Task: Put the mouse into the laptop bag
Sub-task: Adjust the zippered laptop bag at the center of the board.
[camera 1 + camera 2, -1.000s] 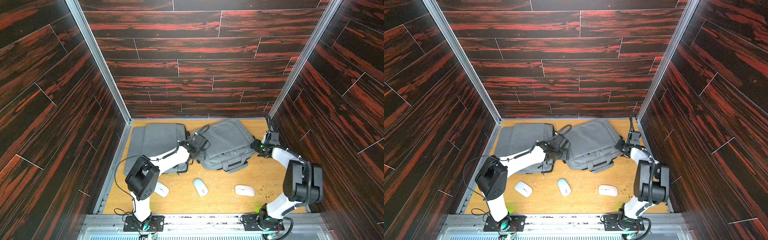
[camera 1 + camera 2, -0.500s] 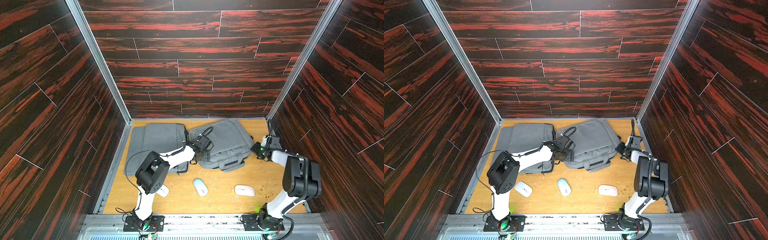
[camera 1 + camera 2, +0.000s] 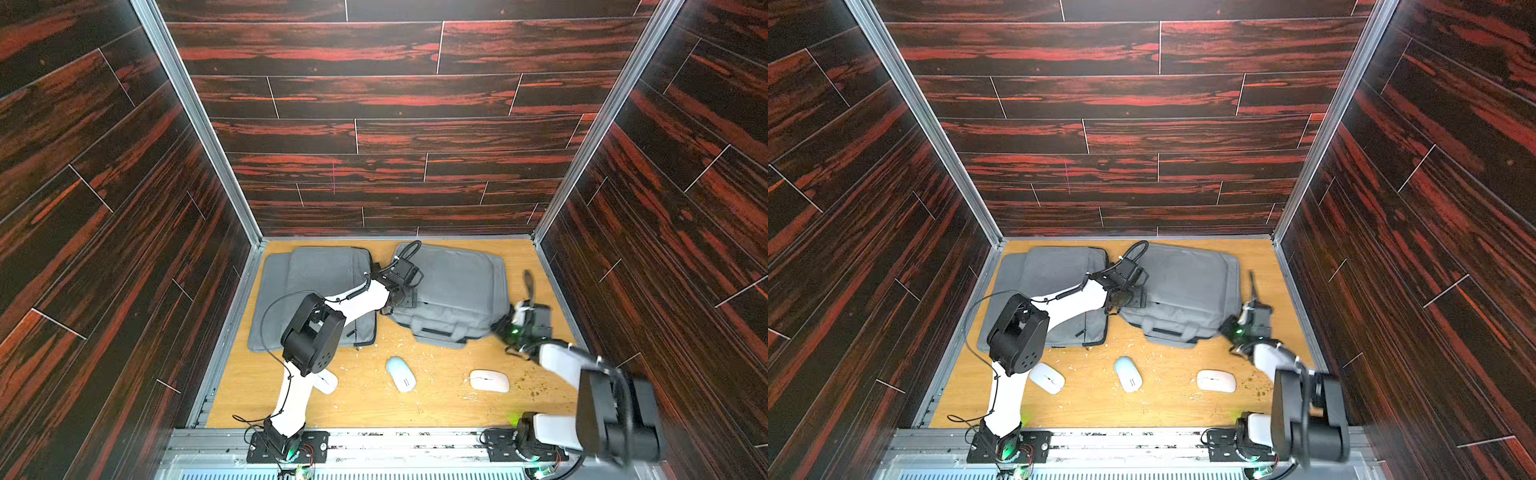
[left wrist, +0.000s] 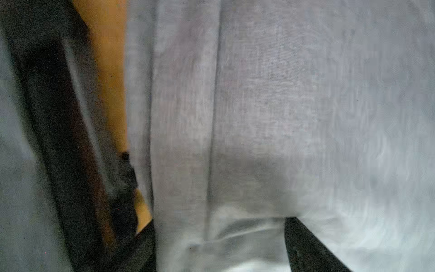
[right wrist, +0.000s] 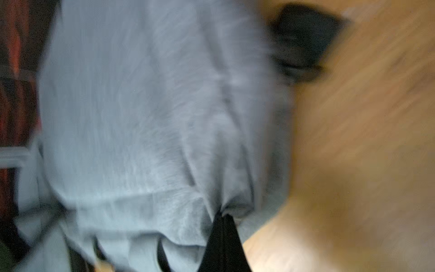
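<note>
While right gripper (image 5: 222, 219) pinches bag (image 3: 455, 286), elbow (image 3: 615, 415) bent

Walls (image 3: 395, 99): dark wood-grain panels, red streaks, on three sides.
Corner posts (image 3: 195, 124): bare aluminium.
Bench (image 3: 440, 399): light wood, pale chips (image 3: 399, 341) scattered.
Front edge: metal rail (image 3: 415, 440).

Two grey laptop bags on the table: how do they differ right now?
Pose: the left bag lies flat and square to the back wall; the right bag sits skewed and rumpled.
Grip: the right gripper is shut on a corner of the right bag, puckering the fabric, and the open left gripper sits over its opposite edge; the left bag is only crossed by the left arm, ungripped.
Shared: both are grey fabric.
</note>
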Motion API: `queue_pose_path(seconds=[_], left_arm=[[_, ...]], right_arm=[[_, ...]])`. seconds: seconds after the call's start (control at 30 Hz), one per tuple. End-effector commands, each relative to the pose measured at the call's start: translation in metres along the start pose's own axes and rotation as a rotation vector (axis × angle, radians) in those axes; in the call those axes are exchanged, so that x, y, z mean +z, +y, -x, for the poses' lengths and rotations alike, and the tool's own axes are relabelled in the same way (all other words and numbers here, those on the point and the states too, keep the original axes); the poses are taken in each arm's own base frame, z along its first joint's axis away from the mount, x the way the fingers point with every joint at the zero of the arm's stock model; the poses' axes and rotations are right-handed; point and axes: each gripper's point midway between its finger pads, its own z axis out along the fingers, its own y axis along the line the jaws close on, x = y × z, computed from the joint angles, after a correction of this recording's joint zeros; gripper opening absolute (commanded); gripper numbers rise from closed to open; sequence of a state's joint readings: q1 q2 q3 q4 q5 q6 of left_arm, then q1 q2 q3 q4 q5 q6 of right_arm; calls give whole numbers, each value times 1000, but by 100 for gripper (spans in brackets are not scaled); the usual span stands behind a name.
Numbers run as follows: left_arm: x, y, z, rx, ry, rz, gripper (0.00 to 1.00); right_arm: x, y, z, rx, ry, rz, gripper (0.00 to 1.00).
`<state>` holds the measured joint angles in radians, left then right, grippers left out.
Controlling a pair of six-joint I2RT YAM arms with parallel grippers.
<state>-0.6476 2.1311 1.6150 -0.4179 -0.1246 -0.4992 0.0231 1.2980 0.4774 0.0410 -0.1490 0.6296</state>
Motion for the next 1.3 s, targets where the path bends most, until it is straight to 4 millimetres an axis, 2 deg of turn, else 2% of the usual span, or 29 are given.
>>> queue_pose_path(seconds=[0.0,0.07,0.13,0.33,0.5,0.67,0.87,1.0,1.07,1.1,1.2,1.27], left_arm=[[0,-35,2,49,5,-105,82],[-2,-36,7,55,-3,-101,82],[-6,-36,13,66,-19,-98,83],[-29,-32,28,90,-61,-77,83],[-49,-29,29,76,-88,-91,84],[-57,-16,25,78,-95,-41,85],[-75,1,7,36,-89,-18,86],[-89,15,-17,-15,-87,-21,88],[-85,17,-31,-33,-67,-35,89],[-91,16,-32,-46,-76,-51,89],[-82,10,-40,-61,-58,-79,89],[-69,5,-41,-59,-44,-92,89]], right_arm=[[-9,35,-51,-78,166,43,6],[-14,44,-58,-123,187,26,21],[-22,48,-58,-138,189,19,39],[-55,41,-21,-252,70,-137,55],[-61,31,0,-271,21,-217,59],[-62,21,18,-254,-17,-233,61],[-56,-13,74,-89,-87,-243,64],[-39,-16,107,-48,-133,-246,65],[-26,-16,117,-43,-130,-246,65],[-20,-16,121,-41,-125,-246,65],[-3,-14,126,-37,-107,-218,64],[6,-16,122,-30,-84,-208,61]])
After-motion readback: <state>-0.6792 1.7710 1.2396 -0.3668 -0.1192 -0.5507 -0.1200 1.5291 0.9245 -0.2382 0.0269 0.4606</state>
